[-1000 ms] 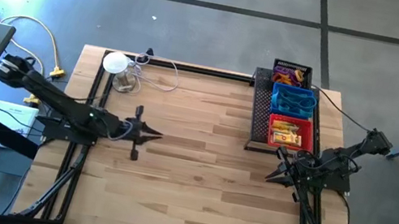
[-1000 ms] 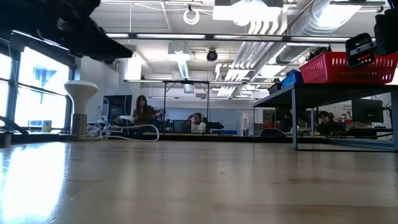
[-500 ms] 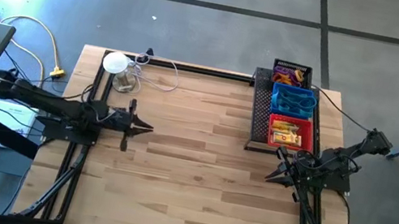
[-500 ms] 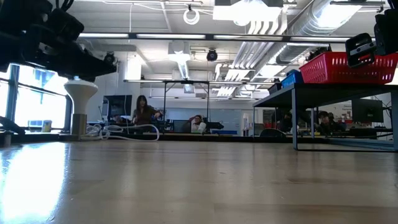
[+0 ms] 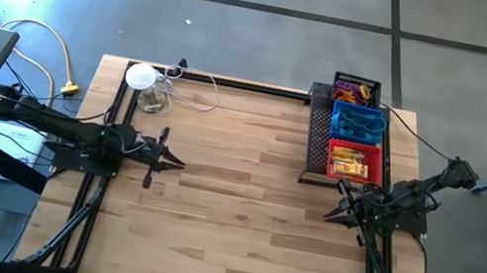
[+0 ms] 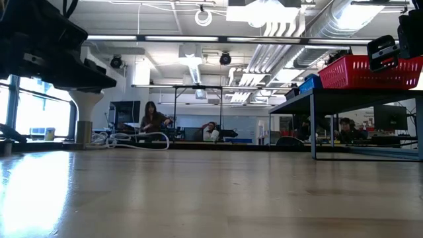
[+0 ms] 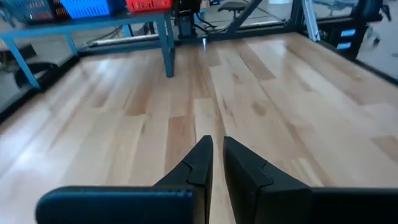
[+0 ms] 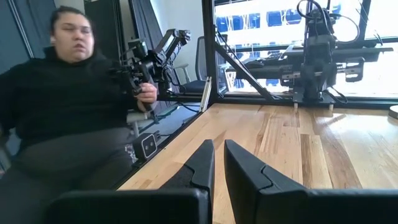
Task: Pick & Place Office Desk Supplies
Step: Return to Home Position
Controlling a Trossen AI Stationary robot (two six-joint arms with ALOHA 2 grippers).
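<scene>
The desk supplies sit at the table's far right. A black basket (image 5: pixel 355 88), a blue basket (image 5: pixel 357 123) and a red basket (image 5: pixel 354 161) with yellow pieces stand in a row on a black mesh tray (image 5: pixel 317 134). The red basket (image 6: pixel 370 71) also shows in the low view, raised on the tray's frame. My left gripper (image 5: pixel 181 162) hovers by the table's left edge, pointing right, shut and holding nothing (image 7: pixel 217 146). Just in front of the red basket, my right gripper (image 5: pixel 327 219) is shut and holds nothing (image 8: pixel 219 149).
A white round disc (image 5: pixel 141 76) with cables stands at the far left corner. A black frame (image 5: pixel 233 82) runs along the table's far edge. A person (image 8: pixel 62 112) sits beyond the table in the right wrist view, holding a control handle.
My left gripper has drawn back toward the table's left edge and sunk lower. Its arm has swung from a slant to lie straight along the left side. The fingers have stayed shut. The right arm has kept still.
</scene>
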